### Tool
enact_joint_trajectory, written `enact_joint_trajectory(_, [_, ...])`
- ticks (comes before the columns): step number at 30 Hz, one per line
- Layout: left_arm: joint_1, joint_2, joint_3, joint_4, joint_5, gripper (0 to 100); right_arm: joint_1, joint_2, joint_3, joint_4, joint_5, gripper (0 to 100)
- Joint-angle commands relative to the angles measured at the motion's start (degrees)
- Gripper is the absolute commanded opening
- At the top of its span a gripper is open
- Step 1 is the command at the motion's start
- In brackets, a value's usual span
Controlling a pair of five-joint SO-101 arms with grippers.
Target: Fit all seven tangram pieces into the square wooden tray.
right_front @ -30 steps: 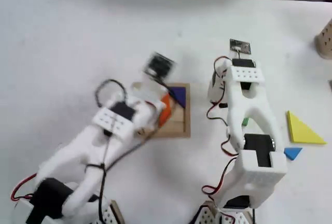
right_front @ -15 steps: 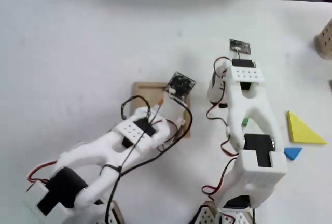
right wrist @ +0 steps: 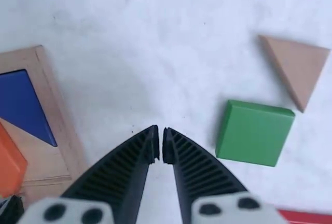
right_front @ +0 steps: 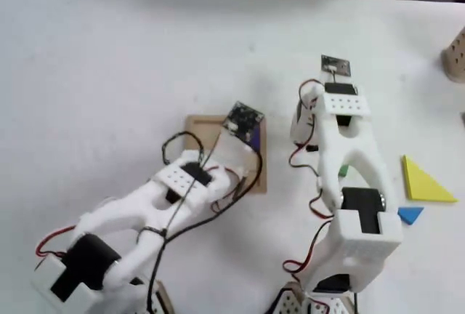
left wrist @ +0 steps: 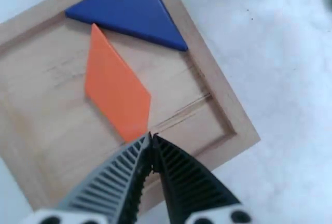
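Holding my left claw (left wrist: 151, 143) clenched, empty, at the orange parallelogram tile (left wrist: 115, 86) in the square wooden tray (left wrist: 218, 92), I'd nudge gently toward the blue triangle tile (left wrist: 129, 11) in the tray's two o'clock corner; right claw (right wrist: 160, 141) clenched, empty.

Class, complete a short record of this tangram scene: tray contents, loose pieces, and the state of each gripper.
Tray contents: large blue triangle, orange parallelogram, both flat in the wooden tray
Loose pieces: green square, tan triangle, yellow triangle, small blue triangle, on the table
Left gripper: shut, empty, above the tray near the parallelogram's corner
Right gripper: shut, empty, above bare table near the green square
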Motion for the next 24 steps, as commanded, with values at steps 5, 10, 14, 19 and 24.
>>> enact_joint_trajectory(5, [-8.7,0.1,-2.7,4.0,-1.9,2,0.5,-0.2,-0.3,-0.7,1.1,1.8])
enact_joint_trajectory(10, [-13.7,-0.2,-3.1,3.6,-2.0,2,0.7,-0.2,0.6,-1.3,1.1,1.8])
enact_joint_trajectory(14, [-16.1,-0.3,-3.1,0.3,-1.9,2,0.7,-0.3,1.1,-1.9,1.1,1.8])
enact_joint_trajectory(19, [-15.8,-0.4,-3.0,0.2,-1.8,2,0.7,-0.3,1.1,-1.9,1.1,1.8])
enact_joint_trajectory(24, [-13.4,-4.1,-2.4,0.4,-1.8,2,0.7,-0.3,1.1,-1.9,1.1,1.8])
